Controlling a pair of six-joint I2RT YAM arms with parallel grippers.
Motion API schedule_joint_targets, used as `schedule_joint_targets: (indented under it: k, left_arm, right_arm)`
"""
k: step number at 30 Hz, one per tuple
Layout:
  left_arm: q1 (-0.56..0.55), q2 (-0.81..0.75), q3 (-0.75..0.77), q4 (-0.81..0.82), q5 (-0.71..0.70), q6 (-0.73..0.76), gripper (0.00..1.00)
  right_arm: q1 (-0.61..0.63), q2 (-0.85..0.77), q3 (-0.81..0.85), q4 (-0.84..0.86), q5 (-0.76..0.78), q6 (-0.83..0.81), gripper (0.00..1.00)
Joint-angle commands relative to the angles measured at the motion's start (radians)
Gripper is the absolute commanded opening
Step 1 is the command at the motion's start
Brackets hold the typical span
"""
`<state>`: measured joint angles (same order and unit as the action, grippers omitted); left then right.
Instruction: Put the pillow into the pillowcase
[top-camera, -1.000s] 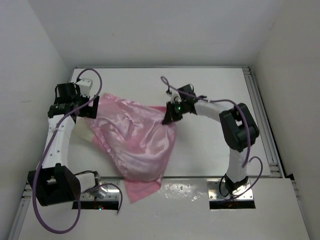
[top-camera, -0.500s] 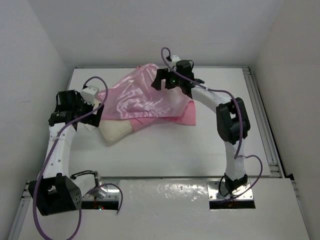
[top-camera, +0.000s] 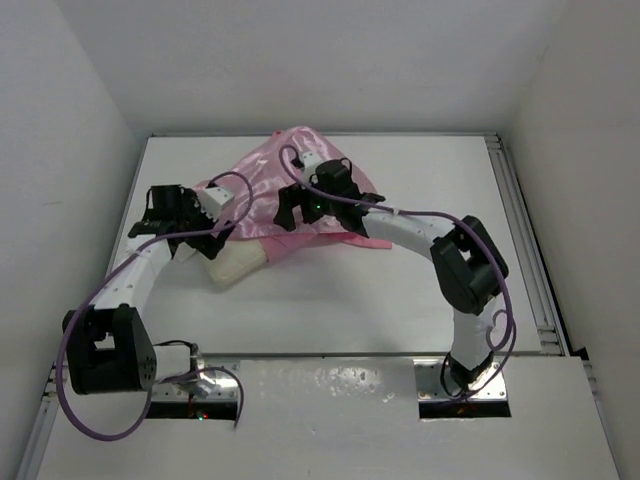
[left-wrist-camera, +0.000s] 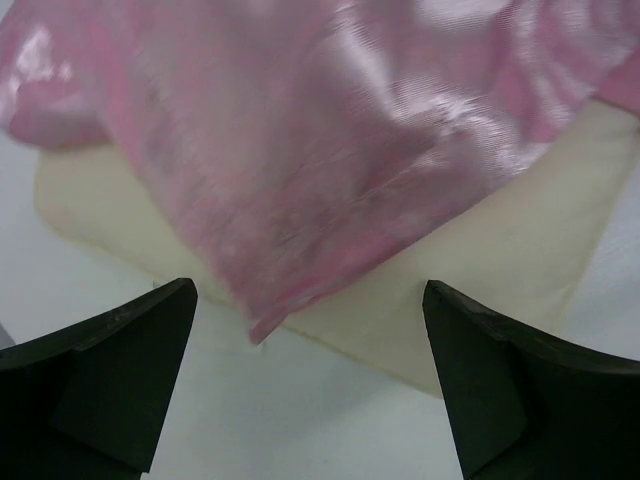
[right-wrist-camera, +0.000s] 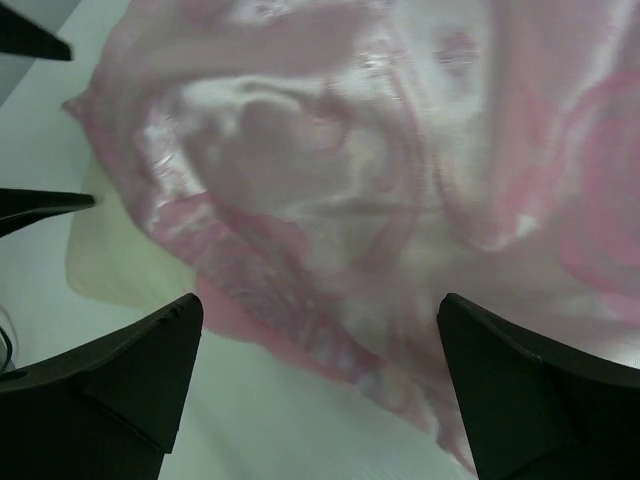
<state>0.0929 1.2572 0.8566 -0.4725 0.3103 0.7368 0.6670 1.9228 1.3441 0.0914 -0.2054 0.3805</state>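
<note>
From above, the pillowcase had swung from the table's near side to its far middle. It draped the pillow, whose near-left corner poked out: covered, not inserted. Left wrist: left gripper spread apart, empty. Right wrist: right gripper likewise apart; bunched cloth hid the opening.

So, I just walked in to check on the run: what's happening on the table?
The left gripper and right gripper hang open over a pink pillowcase and cream pillow, holding nothing. The pillowcase lies draped over the pillow, whose near corner sticks out uncovered.
</note>
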Motion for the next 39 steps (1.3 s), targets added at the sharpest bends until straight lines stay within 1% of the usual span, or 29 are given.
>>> schedule_joint_targets:
  k: [1,2,4,5,6,7,8,9,10,12,13,14,16,17,19,20,21,22,23,24,26,27,28,29,31,32,35,37,39]
  left_arm:
    - [-0.053,-0.005,0.018,0.008,0.07,0.096,0.94]
    - [-0.056,-0.007,0.021,-0.004,0.064,0.131,0.83]
    - [-0.061,-0.015,0.025,-0.035,0.041,0.145,0.68]
    - [-0.058,-0.016,0.033,-0.043,0.008,0.145,0.54]
    - [-0.052,-0.018,0.042,-0.058,-0.002,0.147,0.45]
    - [-0.021,-0.021,0.073,-0.09,-0.007,0.119,0.26]
    - [-0.001,-0.025,0.088,-0.1,-0.008,0.092,0.15]
    - [0.025,-0.034,0.102,-0.107,-0.01,0.058,0.08]
    - [0.077,-0.042,0.117,-0.109,-0.008,-0.032,0.03]
    - [0.132,-0.07,0.116,-0.109,0.001,-0.112,0.06]
    - [0.177,-0.077,0.105,-0.107,-0.002,-0.15,0.16]
    - [0.209,-0.09,0.093,-0.097,-0.025,-0.228,0.37]
    - [0.228,-0.093,0.079,-0.081,-0.054,-0.316,0.57]
    - [0.234,-0.091,0.072,-0.074,-0.072,-0.333,0.69]
    - [0.238,-0.081,0.047,-0.046,-0.091,-0.347,0.75]
    - [0.24,-0.073,0.039,-0.035,-0.097,-0.353,0.75]
    - [0.243,-0.065,0.033,-0.016,-0.102,-0.356,0.75]
    - [0.246,-0.041,0.033,-0.006,-0.109,-0.355,0.75]
    - [0.249,-0.027,0.036,0.003,-0.114,-0.353,0.75]
    - [0.255,-0.012,0.05,0.014,-0.119,-0.352,0.75]
    - [0.275,0.024,0.071,0.031,-0.126,-0.346,0.75]
    - [0.283,0.037,0.093,0.034,-0.116,-0.341,0.76]
    - [0.287,0.041,0.101,0.043,-0.106,-0.341,0.76]
    - [0.292,0.042,0.117,0.054,-0.094,-0.335,0.76]
    - [0.271,0.044,0.14,0.058,-0.05,-0.306,0.77]
    - [0.252,0.045,0.148,0.057,-0.045,-0.285,0.76]
    - [0.185,0.064,0.173,0.049,-0.017,-0.26,0.76]
    - [0.127,0.076,0.182,0.034,-0.011,-0.244,0.76]
    - [0.078,0.097,0.191,0.02,-0.017,-0.215,0.76]
  right_arm:
    - [0.034,-0.008,0.024,0.025,-0.031,-0.141,0.99]
    - [0.061,-0.011,0.006,0.045,-0.023,-0.197,0.99]
    - [0.098,-0.022,-0.026,0.114,-0.003,-0.25,0.99]
    - [0.111,-0.021,-0.033,0.142,-0.003,-0.259,0.99]
    - [0.121,-0.018,-0.034,0.165,-0.003,-0.271,0.99]
    - [0.143,0.002,-0.023,0.201,0.009,-0.296,0.99]
    - [0.154,0.016,-0.01,0.209,0.018,-0.308,0.99]
    - [0.166,0.034,0.003,0.214,0.032,-0.321,0.99]
    - [0.183,0.071,0.038,0.22,0.059,-0.336,0.99]
    - [0.2,0.105,0.064,0.238,0.089,-0.345,0.99]
    - [0.213,0.122,0.076,0.275,0.101,-0.354,0.99]
    - [0.23,0.149,0.082,0.298,0.112,-0.373,0.99]
    - [0.241,0.174,0.089,0.37,0.118,-0.373,0.99]
    - [0.244,0.195,0.089,0.398,0.138,-0.371,0.99]
    - [0.241,0.218,0.104,0.415,0.17,-0.299,0.99]
    - [0.24,0.249,0.118,0.395,0.185,-0.29,0.91]
    - [0.237,0.264,0.137,0.355,0.19,-0.285,0.81]
    - [0.233,0.277,0.138,0.343,0.192,-0.282,0.66]
    - [0.229,0.28,0.129,0.334,0.192,-0.27,0.45]
    - [0.224,0.271,0.109,0.297,0.193,-0.249,0.01]
    - [0.221,0.198,0.084,0.248,0.16,-0.264,0.0]
    - [0.217,0.152,0.007,0.275,0.105,-0.306,0.0]
    - [0.212,0.101,-0.063,0.328,0.086,-0.319,0.0]
    - [0.189,-0.015,-0.23,0.493,0.057,-0.327,0.0]
    - [0.127,-0.108,-0.447,0.65,-0.027,-0.302,0.0]
    - [0.096,-0.172,-0.485,0.701,-0.057,-0.298,0.0]
    - [-0.03,-0.246,-0.556,0.636,-0.179,-0.307,0.0]
    - [-0.134,-0.269,-0.594,0.649,-0.216,-0.284,0.0]
    - [-0.193,-0.281,-0.585,0.643,-0.248,-0.275,0.0]
